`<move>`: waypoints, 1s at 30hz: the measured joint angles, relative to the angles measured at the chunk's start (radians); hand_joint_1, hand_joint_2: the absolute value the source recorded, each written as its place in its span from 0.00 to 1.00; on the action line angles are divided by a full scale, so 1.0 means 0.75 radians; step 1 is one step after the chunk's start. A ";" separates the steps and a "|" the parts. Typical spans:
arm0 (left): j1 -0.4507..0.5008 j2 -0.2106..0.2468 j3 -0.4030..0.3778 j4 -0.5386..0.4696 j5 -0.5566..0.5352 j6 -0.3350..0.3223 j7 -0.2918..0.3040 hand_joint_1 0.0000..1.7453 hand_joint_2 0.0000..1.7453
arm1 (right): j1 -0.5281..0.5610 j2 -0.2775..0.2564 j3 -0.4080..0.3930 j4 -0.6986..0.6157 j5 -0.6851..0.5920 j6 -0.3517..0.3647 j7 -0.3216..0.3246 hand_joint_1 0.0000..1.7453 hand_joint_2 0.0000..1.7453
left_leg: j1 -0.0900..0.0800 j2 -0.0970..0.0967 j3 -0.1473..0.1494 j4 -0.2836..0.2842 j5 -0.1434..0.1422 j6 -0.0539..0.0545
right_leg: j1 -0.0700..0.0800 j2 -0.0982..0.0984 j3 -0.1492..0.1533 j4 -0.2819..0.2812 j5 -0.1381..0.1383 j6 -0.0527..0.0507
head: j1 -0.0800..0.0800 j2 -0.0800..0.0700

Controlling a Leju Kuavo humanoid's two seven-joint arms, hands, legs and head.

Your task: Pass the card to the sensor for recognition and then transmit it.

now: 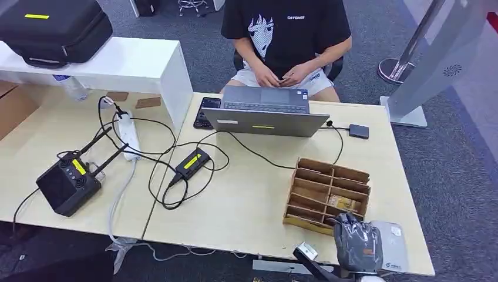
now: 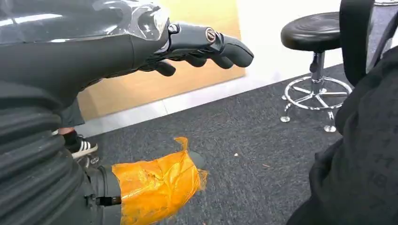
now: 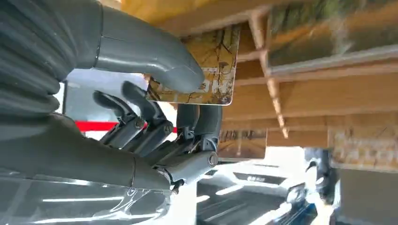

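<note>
Card (image 3: 199, 70): thin flat rectangle with a yellow-brown printed face and rounded corners, pinched between the thumb and fingers (image 3: 206, 119) of the right hand (image 3: 155, 108), which sits at the near edge of the wooden slotted card rack (image 1: 326, 194); the card lies just at the rack's front slots, and whether it is fully clear of its slot cannot be told. Handling, as judged: light, stiff with slight flex, smooth-faced and likely to slip if pinched at a corner; best taken across one short end with the thumb flat on the face, leaving most of the surface free for a reader. Right hand in the head view (image 1: 358, 241): low at the table's near right edge, over a pale flat device (image 1: 393, 247), possibly the sensor, though too little shows to say. Left hand (image 2: 197, 47): hanging off the table above dark carpet, fingers extended and slightly bent, nothing in it. Surroundings: light wood table (image 1: 246, 205); open grey laptop (image 1: 264, 111) at the far side with a seated person (image 1: 288, 41) behind it; phone (image 1: 205, 111) beside the laptop; black power brick with yellow label (image 1: 192, 161) and looped cables; white power strip (image 1: 128, 135); black handheld controller with antennas (image 1: 69, 182) on the left
</note>
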 joint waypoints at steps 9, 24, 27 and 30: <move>0.000 0.001 0.000 0.000 -0.027 0.000 0.051 0.00 1.00 | 0.042 0.004 -0.009 -0.411 0.065 -0.113 -0.105 1.00 1.00 | 0.000 0.001 0.000 0.000 0.000 0.000 | 0.000 0.000 0.000 0.000 0.000 0.000 | 0.001 0.000; -0.001 0.000 0.001 0.001 0.006 0.000 -0.053 0.00 1.00 | -0.078 0.249 -0.033 -0.745 -0.101 -0.119 -0.486 1.00 1.00 | 0.001 0.005 0.001 -0.001 0.000 0.000 | 0.001 0.002 0.001 0.000 0.001 -0.001 | 0.001 0.000; -0.002 -0.001 0.001 0.008 0.017 -0.001 -0.131 0.00 1.00 | -0.288 0.256 -0.015 -0.517 -0.189 -0.104 -0.478 1.00 1.00 | 0.001 0.010 0.002 -0.001 0.002 0.000 | 0.000 0.007 0.000 0.001 0.006 -0.001 | 0.001 0.000; -0.002 -0.001 0.000 0.027 0.029 -0.001 -0.216 0.00 1.00 | -0.528 0.256 0.021 -0.248 -0.251 0.014 -0.393 1.00 1.00 | 0.001 0.010 0.001 0.000 0.008 -0.001 | 0.000 0.008 -0.002 0.001 0.011 0.000 | 0.000 0.000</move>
